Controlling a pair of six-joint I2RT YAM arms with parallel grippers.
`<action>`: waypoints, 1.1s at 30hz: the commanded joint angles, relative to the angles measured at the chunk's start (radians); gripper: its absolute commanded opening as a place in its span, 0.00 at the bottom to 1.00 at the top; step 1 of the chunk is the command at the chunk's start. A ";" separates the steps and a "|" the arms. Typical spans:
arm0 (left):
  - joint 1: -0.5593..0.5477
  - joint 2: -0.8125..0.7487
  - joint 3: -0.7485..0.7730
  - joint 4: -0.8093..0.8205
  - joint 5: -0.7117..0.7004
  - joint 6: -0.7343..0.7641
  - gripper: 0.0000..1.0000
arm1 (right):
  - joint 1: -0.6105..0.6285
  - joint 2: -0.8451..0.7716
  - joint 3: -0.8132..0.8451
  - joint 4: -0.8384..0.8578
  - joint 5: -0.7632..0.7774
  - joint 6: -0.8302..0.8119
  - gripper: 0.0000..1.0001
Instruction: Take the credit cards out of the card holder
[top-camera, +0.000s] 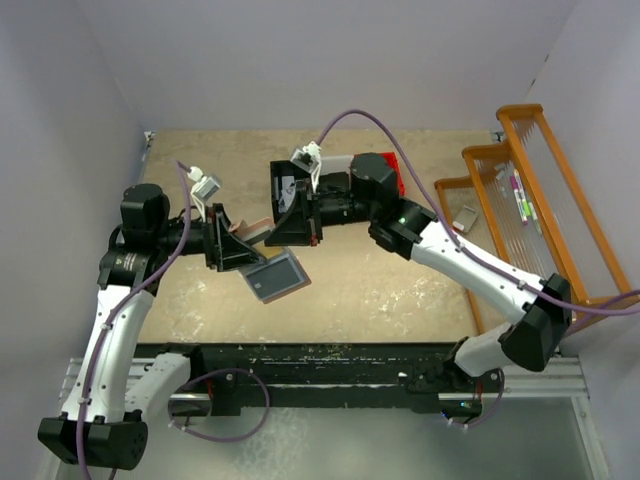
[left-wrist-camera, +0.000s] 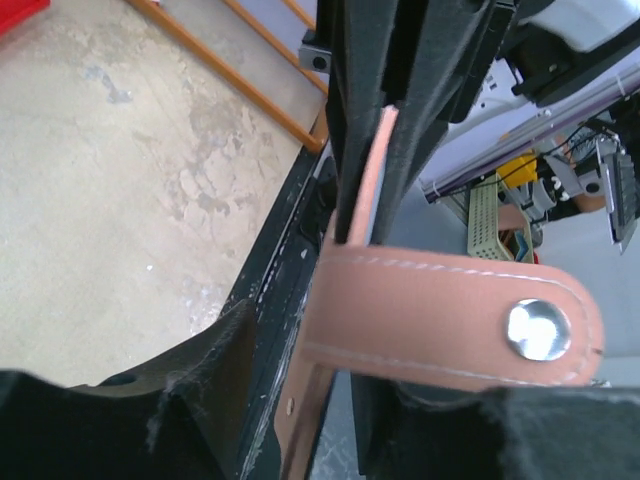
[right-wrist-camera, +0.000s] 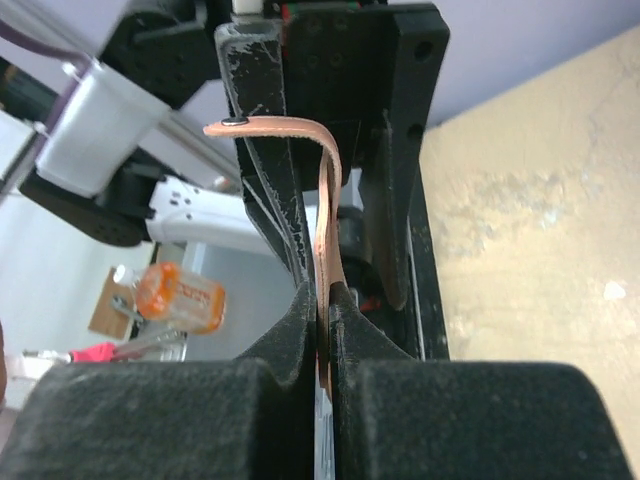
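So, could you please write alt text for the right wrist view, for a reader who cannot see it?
The right gripper is shut on the edge of the salmon-pink card holder, held upright between its black fingers. The holder's snap tab curls over to the left at the top. The beige table lies to the right.

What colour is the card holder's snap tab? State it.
Salmon-pink, with white stitching and a silver snap, on the card holder's tab; the left wrist view shows it best.

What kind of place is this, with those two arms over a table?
Probably a robot test cell in a lab. Plain walls box in a worn tabletop, both arms are bolted to a metal rail, and past the table's edge stands cluttered equipment. An orange rack stands at one side.
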 joint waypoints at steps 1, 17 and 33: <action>-0.001 0.004 0.052 -0.106 0.066 0.165 0.43 | 0.003 0.047 0.125 -0.305 -0.084 -0.208 0.00; -0.001 0.007 0.041 -0.216 0.139 0.289 0.20 | 0.002 0.139 0.279 -0.504 -0.134 -0.368 0.00; -0.001 -0.033 0.004 -0.059 0.090 0.121 0.00 | -0.015 0.147 0.320 -0.540 -0.093 -0.373 0.14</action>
